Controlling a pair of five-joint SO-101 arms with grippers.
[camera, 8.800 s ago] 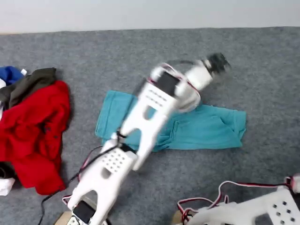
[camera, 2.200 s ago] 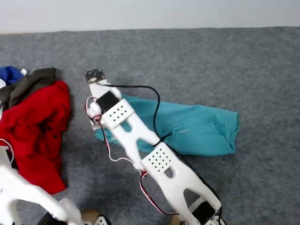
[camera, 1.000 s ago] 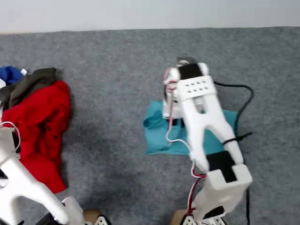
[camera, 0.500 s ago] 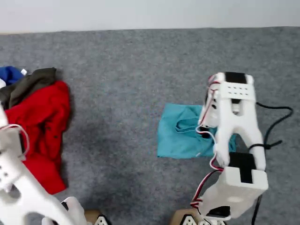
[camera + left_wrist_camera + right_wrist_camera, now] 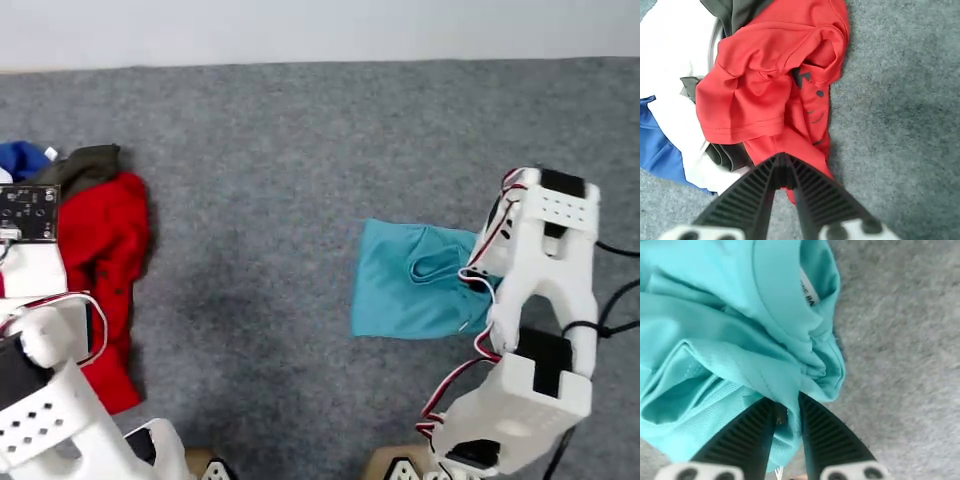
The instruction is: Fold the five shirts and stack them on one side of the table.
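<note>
The teal shirt [image 5: 415, 290] is lying right of centre on the table, folded into a rumpled rectangle with its longer side running left to right in the high view, its straight edge facing the pile and its bunched end tucked under the right arm [image 5: 535, 260]. The right gripper [image 5: 787, 412] is pinching a fold of this shirt between its fingers, and the collar label [image 5: 808, 288] is facing up just beyond them. Well apart, at the table's left edge, the red shirt [image 5: 775, 75] is sprawling with its long axis running front to back, overlapping a white shirt [image 5: 675, 45], a dark olive shirt [image 5: 742, 10] and a blue shirt [image 5: 660, 150]. The left gripper [image 5: 781, 162] is hanging over the red shirt's edge, fingers pressed together. Grey felt-like covering [image 5: 250, 150] is stretching across the table, and a pale wall [image 5: 320, 30] is running along its far side
</note>
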